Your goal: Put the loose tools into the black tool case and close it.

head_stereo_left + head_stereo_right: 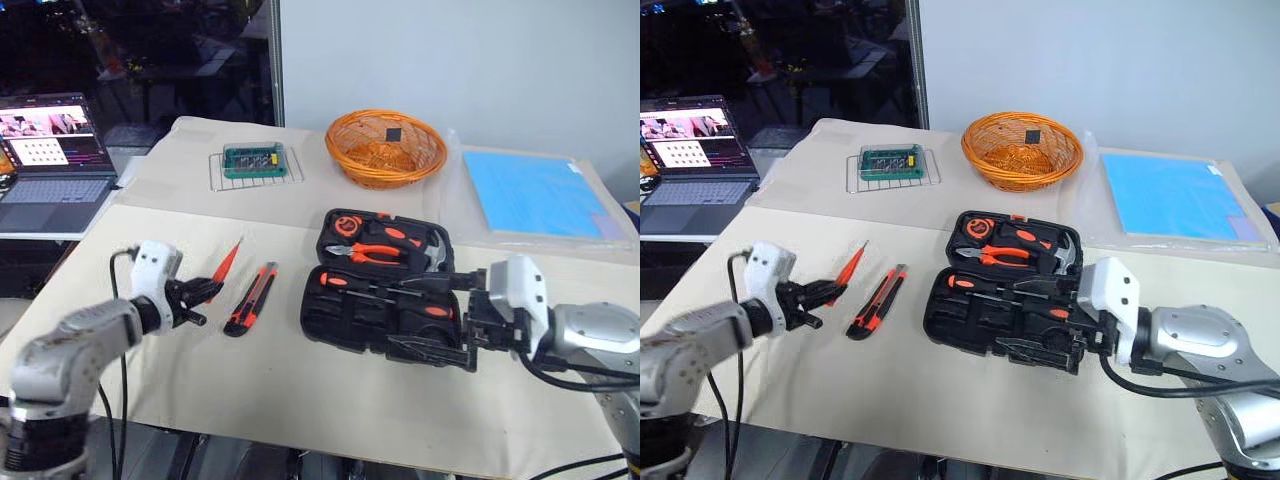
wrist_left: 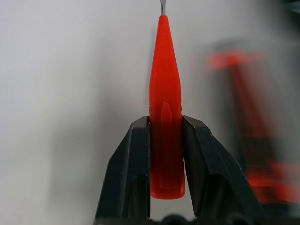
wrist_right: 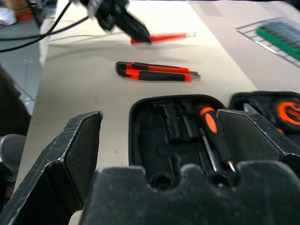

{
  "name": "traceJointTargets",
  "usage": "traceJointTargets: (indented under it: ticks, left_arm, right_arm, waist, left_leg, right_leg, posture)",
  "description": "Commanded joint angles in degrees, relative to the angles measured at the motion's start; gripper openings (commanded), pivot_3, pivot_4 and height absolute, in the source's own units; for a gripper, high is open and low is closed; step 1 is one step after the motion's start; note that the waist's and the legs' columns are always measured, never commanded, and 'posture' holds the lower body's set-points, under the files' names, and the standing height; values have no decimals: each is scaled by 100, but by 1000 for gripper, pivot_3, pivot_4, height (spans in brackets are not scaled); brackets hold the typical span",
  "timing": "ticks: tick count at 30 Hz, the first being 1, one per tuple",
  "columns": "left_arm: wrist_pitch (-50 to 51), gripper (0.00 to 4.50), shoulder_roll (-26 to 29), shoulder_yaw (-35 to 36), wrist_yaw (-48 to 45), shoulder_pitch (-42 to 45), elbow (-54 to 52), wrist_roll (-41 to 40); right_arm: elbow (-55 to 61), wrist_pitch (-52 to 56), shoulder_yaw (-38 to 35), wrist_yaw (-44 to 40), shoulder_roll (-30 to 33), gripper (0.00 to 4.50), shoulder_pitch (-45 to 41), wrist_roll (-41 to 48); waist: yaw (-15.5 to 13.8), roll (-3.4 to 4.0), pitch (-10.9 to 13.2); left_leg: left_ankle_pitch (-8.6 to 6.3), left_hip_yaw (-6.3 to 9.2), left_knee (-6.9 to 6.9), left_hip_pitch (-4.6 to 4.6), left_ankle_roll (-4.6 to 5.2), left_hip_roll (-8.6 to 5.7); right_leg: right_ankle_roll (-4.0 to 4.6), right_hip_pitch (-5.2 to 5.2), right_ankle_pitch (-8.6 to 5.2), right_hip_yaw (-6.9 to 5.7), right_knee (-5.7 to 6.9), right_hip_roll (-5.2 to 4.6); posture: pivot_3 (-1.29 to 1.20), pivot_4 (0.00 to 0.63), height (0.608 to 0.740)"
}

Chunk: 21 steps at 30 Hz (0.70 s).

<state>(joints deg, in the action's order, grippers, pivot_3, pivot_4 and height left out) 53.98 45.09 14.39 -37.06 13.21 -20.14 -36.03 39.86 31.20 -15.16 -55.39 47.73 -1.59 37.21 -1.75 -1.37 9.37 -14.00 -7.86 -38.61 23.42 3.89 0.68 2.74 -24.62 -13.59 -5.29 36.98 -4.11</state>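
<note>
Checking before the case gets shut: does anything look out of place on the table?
Yes. The utility knife lies loose on the cloth beside the open tool case, and the left gripper holds an orange screwdriver outside it.

The cloth-covered tabletop (image 1: 250,400) carries the open black tool case (image 1: 385,295), a utility knife (image 1: 251,298), wicker basket (image 1: 386,148), wire rack (image 1: 256,165) and blue sheet (image 1: 535,195).
</note>
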Motion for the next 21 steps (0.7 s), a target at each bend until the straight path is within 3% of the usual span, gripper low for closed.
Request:
traceJointTargets:
  ticks: [1,6,9,11,15,21]
  left_arm:
    - [-1058,816,543,-1431,-2011,1056,237,429]
    - [-1800,816,-83,-3446,-2919,2748,1386,1655]
    - [-2155,816,-610,-4085,-3100,3339,2082,2207]
    - [-2389,816,-897,-4310,-3180,3617,2536,2482]
    - [-3230,816,-1492,-4724,-3432,4206,3683,3098]
    - [-3728,816,-1847,-4888,-3845,4437,4310,3526]
  right_arm:
    - [347,-154,-1251,-76,5,4500,738,185]
    - [325,-226,-2737,-485,-24,4500,1885,160]
    - [268,-282,-3227,-700,-30,4500,2301,193]
    - [232,-303,-3385,-773,-6,4500,2415,214]
    - [225,-285,-3580,-858,39,4500,2566,232]
    - [345,-282,-3543,-759,13,4500,2638,241]
  waist:
    - [-41,14,0]
    - [-133,34,0]
    - [-88,30,3]
    - [-29,28,4]
    - [-23,22,7]
    - [-40,22,7]
  left_leg:
    - [0,-1,0,-1,0,0]
    - [1,-40,8,-4,4,5]
    - [-6,-40,-7,3,36,4]
    - [16,-46,-15,10,96,6]
    - [11,-47,-23,12,119,5]
    - [-14,-44,-28,11,161,6]
  right_leg:
    - [1,0,0,-2,0,-1]
    - [-22,28,3,-42,-20,-43]
    - [-61,34,-10,-43,-17,-39]
    - [-73,28,-15,-40,-15,-32]
    - [-95,25,-27,-38,-12,-27]
    - [-98,28,-27,-36,-9,-30]
  posture:
    - [0,150,740]
    - [0,150,740]
    - [0,150,740]
    - [0,150,740]
    - [0,150,740]
    - [0,150,740]
